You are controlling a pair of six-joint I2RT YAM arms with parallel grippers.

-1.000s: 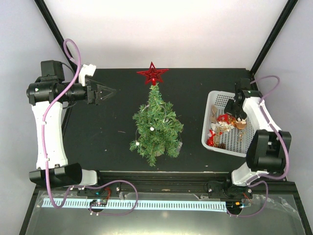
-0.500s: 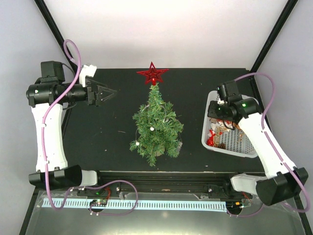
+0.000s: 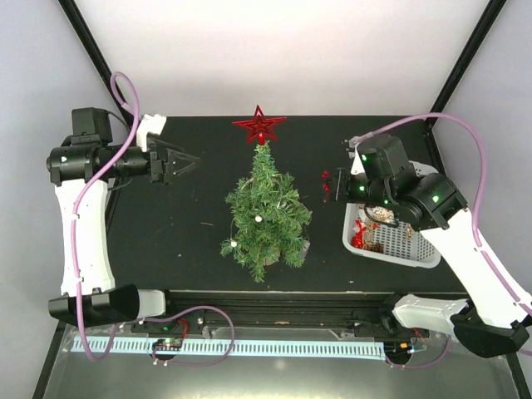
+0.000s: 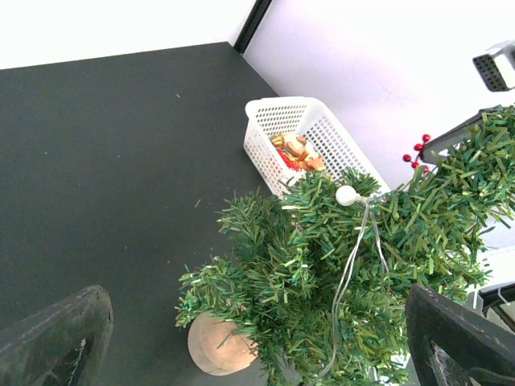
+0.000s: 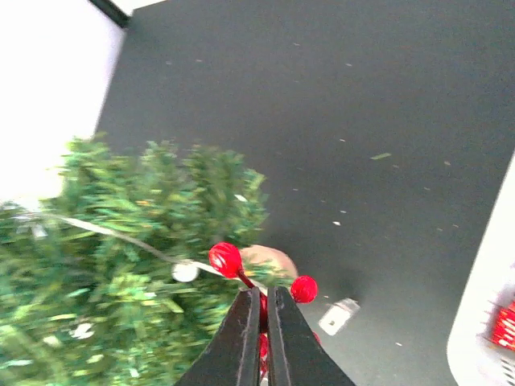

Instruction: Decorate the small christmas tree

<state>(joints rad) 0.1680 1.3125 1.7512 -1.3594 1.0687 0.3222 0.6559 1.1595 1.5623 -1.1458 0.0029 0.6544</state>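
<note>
The small christmas tree (image 3: pixel 264 218): bristly cone; right gripper (image 5: pixel 259 296) pinches red-berry sprig (image 5: pixel 225 259).

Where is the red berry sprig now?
In the top view, right of centre: the red berry sprig is pinched in the right gripper, between the small christmas tree and the white basket.

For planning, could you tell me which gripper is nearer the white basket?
Right: the right gripper is just left of the white basket; the left gripper is beyond the tree.
</note>
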